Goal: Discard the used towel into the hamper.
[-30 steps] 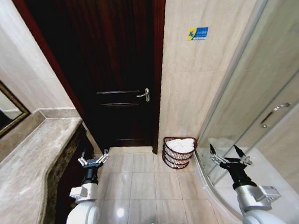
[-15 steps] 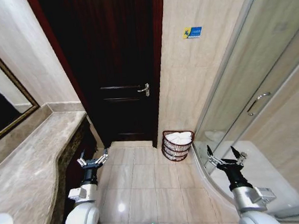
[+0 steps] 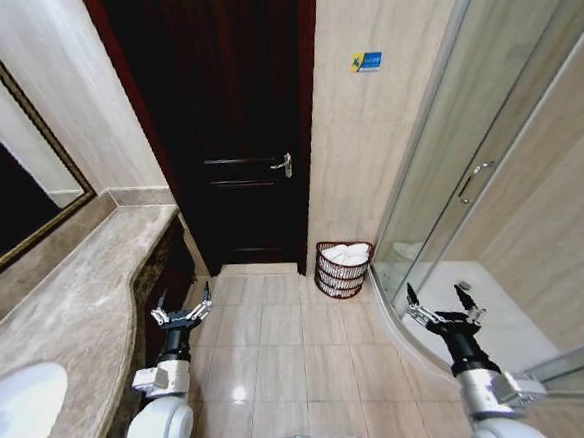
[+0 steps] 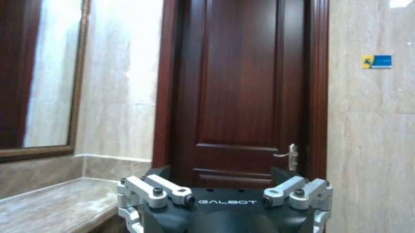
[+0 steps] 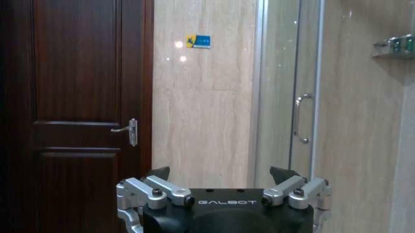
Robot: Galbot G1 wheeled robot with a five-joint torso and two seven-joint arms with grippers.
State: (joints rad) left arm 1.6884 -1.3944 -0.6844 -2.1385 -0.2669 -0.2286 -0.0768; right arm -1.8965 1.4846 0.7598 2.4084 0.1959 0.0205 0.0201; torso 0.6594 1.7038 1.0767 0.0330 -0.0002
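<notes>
Reddish-brown slatted round hamper (image 3: 345,268) heaped with white towels (image 3: 346,255) (both grippers' fingers spread, empty: left (image 3: 181,311), right (image 3: 441,305)).

The hamper (image 3: 346,268) stood on the floor against the wall, right of the door (image 3: 233,123). A towel (image 3: 347,255) lay in it. The counter (image 3: 74,324) ran along the left, the shower enclosure (image 3: 471,196) along the right.

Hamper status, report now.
Left gripper and right gripper open, empty, held low. Hamper by the door, white towels inside. Floor between is clear.
</notes>
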